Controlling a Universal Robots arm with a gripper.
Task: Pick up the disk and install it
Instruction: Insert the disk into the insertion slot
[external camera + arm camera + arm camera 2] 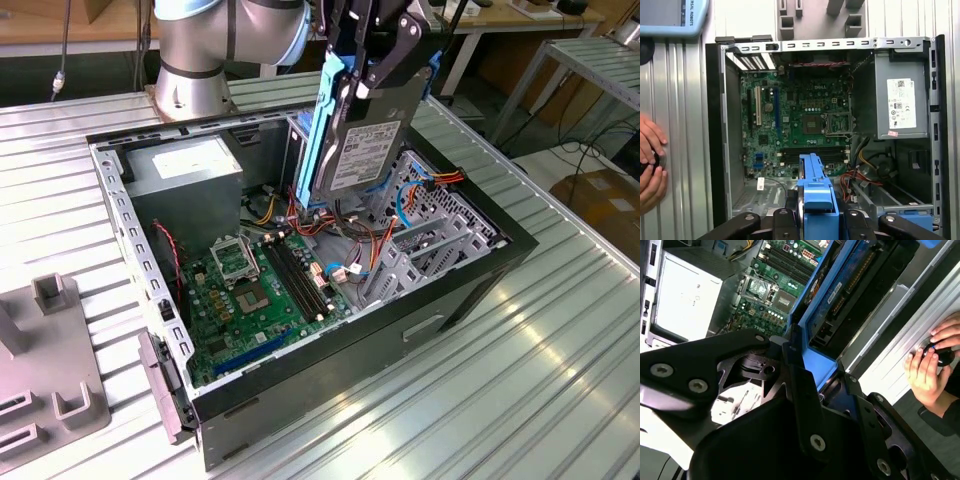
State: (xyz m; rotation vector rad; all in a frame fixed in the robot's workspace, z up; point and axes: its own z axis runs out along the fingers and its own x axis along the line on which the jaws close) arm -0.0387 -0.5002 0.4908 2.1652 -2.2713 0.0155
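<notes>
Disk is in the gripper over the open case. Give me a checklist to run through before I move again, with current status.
1. Grip: gripper shut on the disk near its upper end: ok.
2. Attitude: disk hangs upright, slightly tilted, above the open case: ok.
3. Path below: in the exterior view, loose cables lie right under the disk's lower edge: not ok.
4. Drive cage slot free: cannot tell.
5. Person's hand rests on the table beside the case, outside it: ok.
</notes>
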